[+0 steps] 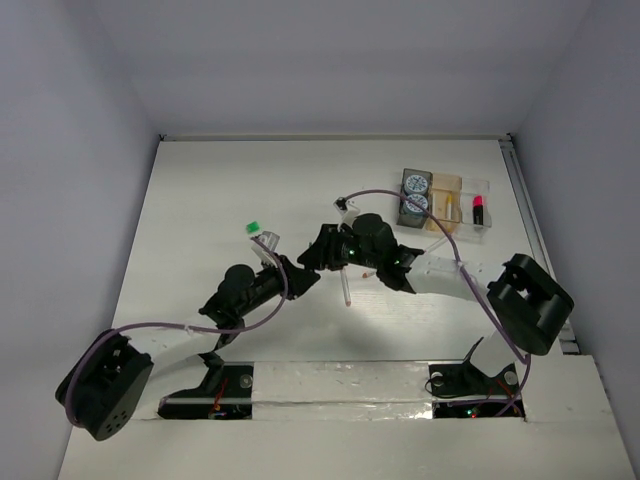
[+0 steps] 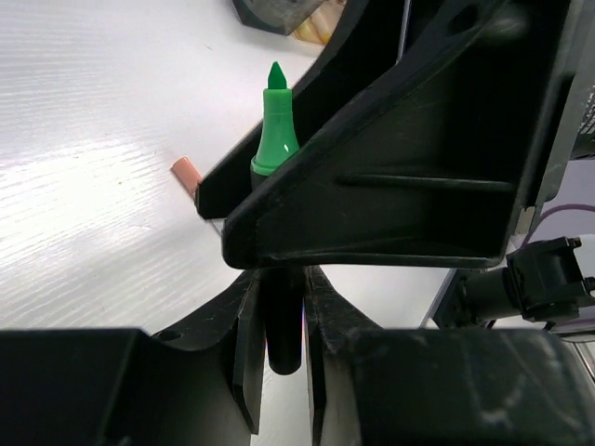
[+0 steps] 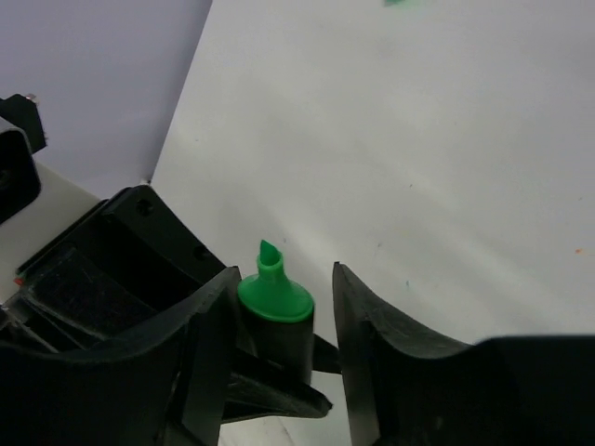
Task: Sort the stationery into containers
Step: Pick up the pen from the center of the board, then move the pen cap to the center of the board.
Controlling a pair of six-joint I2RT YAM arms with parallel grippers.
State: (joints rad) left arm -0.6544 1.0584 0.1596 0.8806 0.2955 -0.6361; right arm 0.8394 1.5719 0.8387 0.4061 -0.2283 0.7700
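The left gripper point(image 2: 284, 290) was clenched on the black barrel of a highlighter point(image 2: 276, 139), whose bare green tip stuck out past the fingers point(image 2: 249, 321). The right gripper point(image 3: 284, 279) stood released around that same green end. One jaw was against the barrel and the other stood clear of it with a gap. Both met above the middle of the tabletop point(image 1: 220, 180).

Just toward the near edge from them, a thin pale pen point(image 1: 345, 288) lay on the surface, pointing at the far edge. A green cap point(image 1: 253, 228) lay left of the middle, apart from the highlighter.

The containers point(image 1: 462, 183) sat by the far right corner. Two blue-white rolls point(image 1: 416, 184) filled the dark grey tray, yellowish items too small to tell apart lay in the amber one, and a pink-capped highlighter point(image 1: 477, 210) was in the clear tray nearest the right edge.
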